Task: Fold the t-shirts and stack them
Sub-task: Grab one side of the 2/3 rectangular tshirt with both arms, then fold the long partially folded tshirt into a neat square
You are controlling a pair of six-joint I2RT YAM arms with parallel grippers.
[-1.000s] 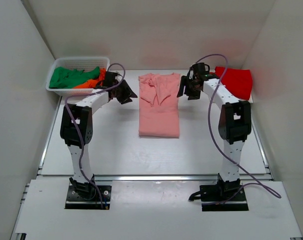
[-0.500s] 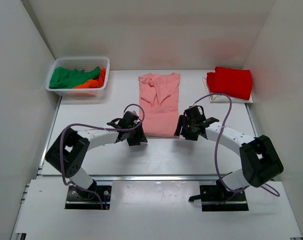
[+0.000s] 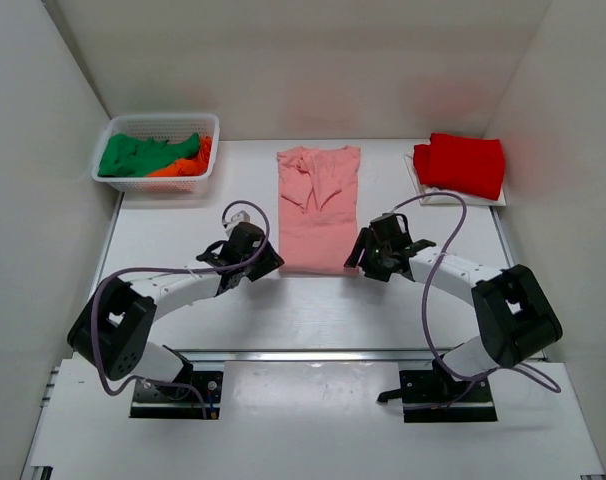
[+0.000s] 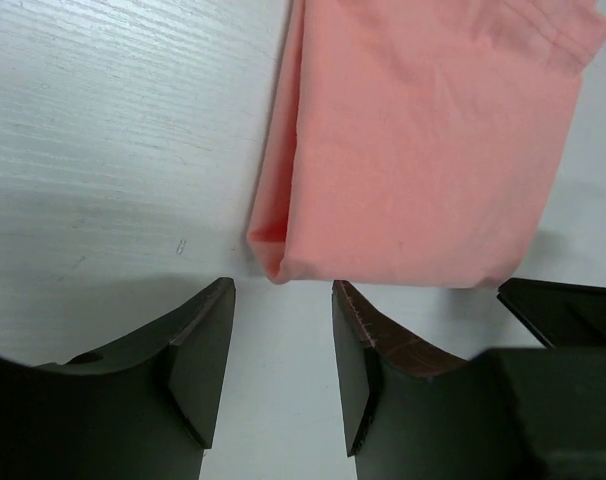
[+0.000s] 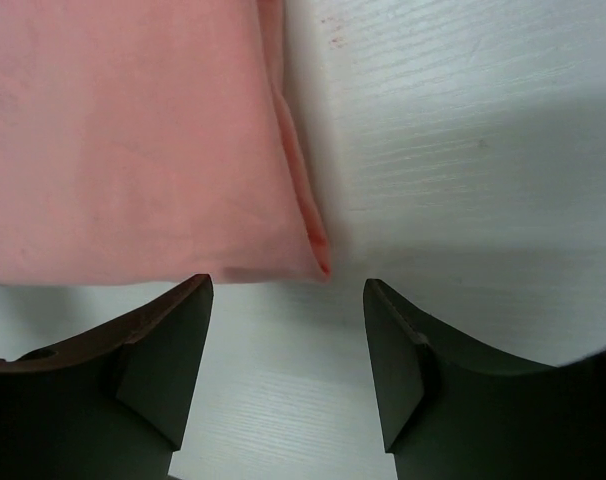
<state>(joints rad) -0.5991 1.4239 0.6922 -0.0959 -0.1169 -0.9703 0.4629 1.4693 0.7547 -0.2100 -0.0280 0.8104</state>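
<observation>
Green t-shirt [image 3: 133,155], orange t-shirt [image 3: 180,167]: heaped in white basket [image 3: 159,118], far left. Left gripper [image 4: 283,292]: jaws parted at near-left corner of salmon-pink t-shirt [image 3: 318,215], long-folded mid-table. Right gripper [image 5: 286,285]: parted likewise, near-right corner. Red t-shirt [image 3: 463,165]: folded, far right.

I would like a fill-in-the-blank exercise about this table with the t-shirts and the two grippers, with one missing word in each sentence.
1. In the white basket, the green t-shirt lies beside a t-shirt of ____ colour.
2. The folded red t-shirt lies on the ____ side of the table, far from the basket.
3. The left gripper and the right gripper both stand ____, at the near corners of the salmon-pink t-shirt.
Missing words: orange; right; open.
</observation>
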